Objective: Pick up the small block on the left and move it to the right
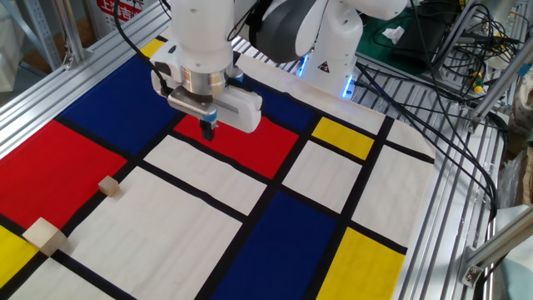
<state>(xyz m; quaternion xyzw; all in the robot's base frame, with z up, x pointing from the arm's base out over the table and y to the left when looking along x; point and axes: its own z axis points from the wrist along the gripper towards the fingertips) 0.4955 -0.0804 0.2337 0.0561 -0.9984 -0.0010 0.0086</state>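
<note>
- Your target, the small block, sits on the left of the table, on a white panel of the patterned mat, just beside the black line that borders the big red panel. It lies flat, with nothing touching it and open mat on every side, so you can come straight down on it.
- Do not mistake the larger block for it. That one is paler and bigger, and lies further toward the near-left corner, at the edge of the yellow panel, apart from your target.
- Your gripper hangs over the smaller red panel toward the back of the mat, well apart from the small block and above the surface. It holds nothing.
- The fingertips look drawn close together, with no clear gap between them, though they are small and dark from this view. I judge the jaws as together, so you will likely need to spread them before you descend.
- I judge the pick as not yet begun: the block is untouched and the right side of the mat, with its blue, white and yellow panels, has no block on it.
- You have no containers here; no bin, tray or bowl shows on the mat, so the block would simply rest on a right-hand panel.
</note>
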